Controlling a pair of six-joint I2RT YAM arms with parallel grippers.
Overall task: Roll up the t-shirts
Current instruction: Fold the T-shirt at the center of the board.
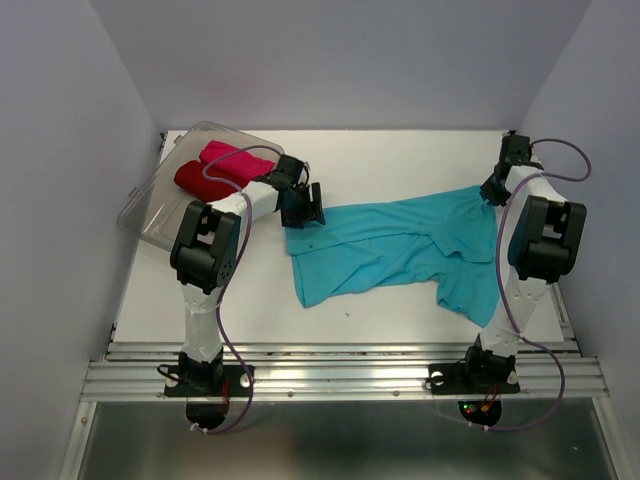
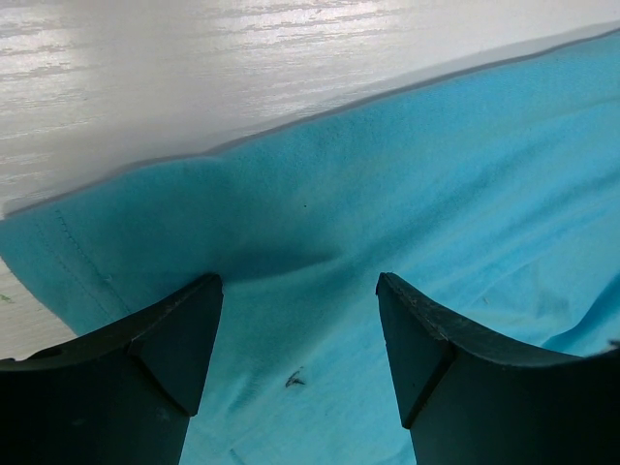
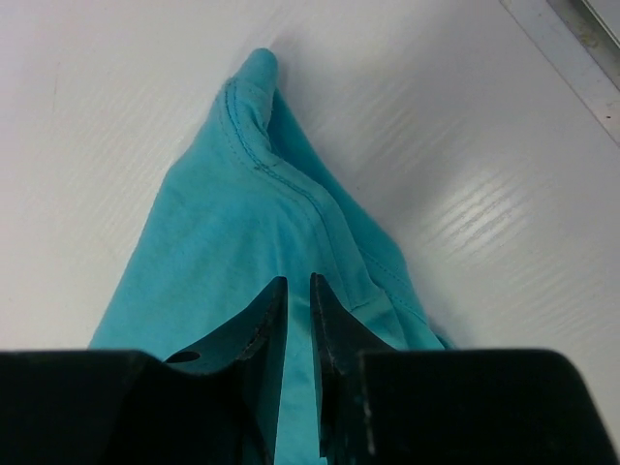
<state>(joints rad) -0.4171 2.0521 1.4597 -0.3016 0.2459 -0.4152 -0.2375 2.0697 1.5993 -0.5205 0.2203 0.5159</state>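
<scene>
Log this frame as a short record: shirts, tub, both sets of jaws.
blue shirt: spread out but creased on the table, not rolled
red shirt: rolled, in the tub
pink shirt: rolled, beside the red one in the tub
left jaws: open, over the blue shirt's left edge
right jaws: shut on the blue shirt's far right corner

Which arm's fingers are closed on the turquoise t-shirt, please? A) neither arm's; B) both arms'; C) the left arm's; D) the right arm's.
D: the right fingers pinch a fold of the turquoise t-shirt, while the left fingers stand wide apart over the cloth.
</scene>
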